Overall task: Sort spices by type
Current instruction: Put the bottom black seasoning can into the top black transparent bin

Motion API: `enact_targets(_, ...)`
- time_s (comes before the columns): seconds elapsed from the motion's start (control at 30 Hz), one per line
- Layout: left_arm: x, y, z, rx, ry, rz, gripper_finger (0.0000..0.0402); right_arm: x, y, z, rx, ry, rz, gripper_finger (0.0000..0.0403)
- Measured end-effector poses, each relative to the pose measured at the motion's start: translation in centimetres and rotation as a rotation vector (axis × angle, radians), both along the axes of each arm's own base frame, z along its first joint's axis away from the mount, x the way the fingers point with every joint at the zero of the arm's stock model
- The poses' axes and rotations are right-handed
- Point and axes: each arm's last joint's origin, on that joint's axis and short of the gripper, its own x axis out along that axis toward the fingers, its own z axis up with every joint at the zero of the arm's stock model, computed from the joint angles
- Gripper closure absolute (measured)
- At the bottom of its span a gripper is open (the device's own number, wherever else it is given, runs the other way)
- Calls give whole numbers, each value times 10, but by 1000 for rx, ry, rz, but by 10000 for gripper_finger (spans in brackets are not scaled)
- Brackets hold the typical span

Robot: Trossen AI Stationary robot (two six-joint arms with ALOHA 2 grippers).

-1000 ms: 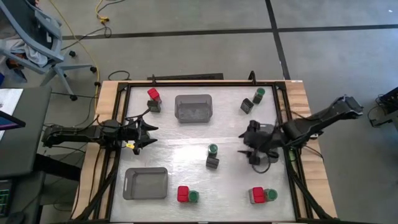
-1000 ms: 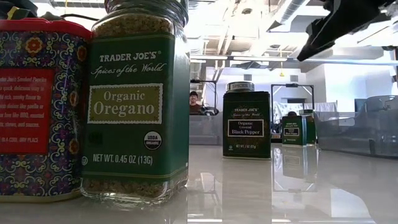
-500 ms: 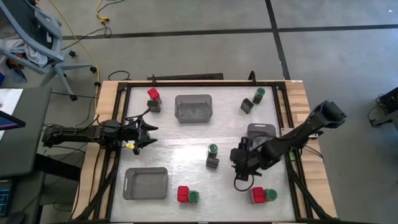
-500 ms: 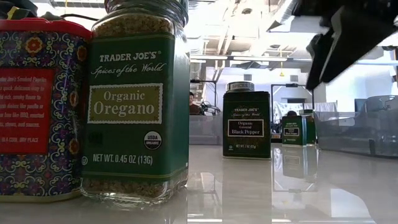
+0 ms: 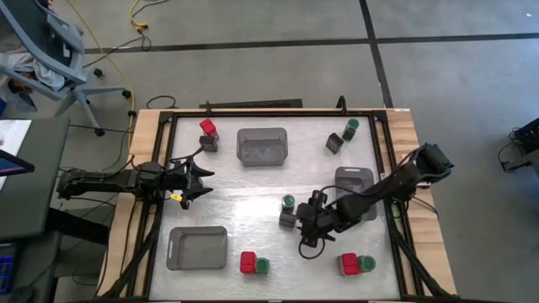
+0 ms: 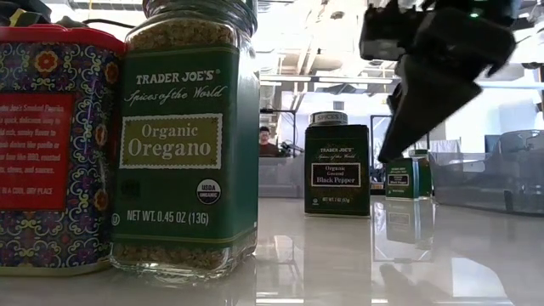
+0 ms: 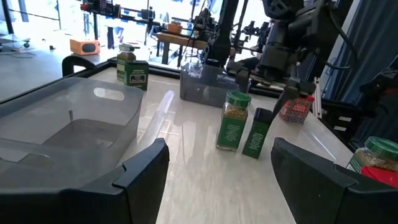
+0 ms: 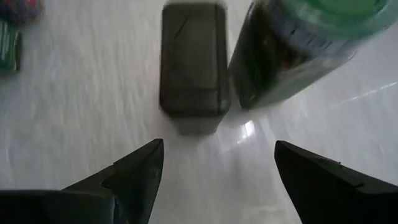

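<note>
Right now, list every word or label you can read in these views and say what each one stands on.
"TRADER JOE'S Spices of the World Organic Oregano", "USDA ORGANIC", "NET WT. 0.45 OZ (13G)": oregano jar.
"TRADER JOE'S", "Organic Ground Black Pepper": black pepper tin.
Red tin: its small print is too blurred to read.
Far tin: label too small.
The labels in the left wrist view and the high view are unreadable.
</note>
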Motion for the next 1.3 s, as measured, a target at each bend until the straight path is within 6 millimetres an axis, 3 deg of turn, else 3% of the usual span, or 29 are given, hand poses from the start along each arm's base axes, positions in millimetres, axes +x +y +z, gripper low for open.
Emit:
enact_targets(0.3, 0, 0, 0, 0, 0, 0, 131, 12, -3, 7, 22, -106, 39, 70)
enact_targets(1.3, 0, 0, 0, 0, 0, 0, 131, 17, -2, 6, 31, -122, 108, 77)
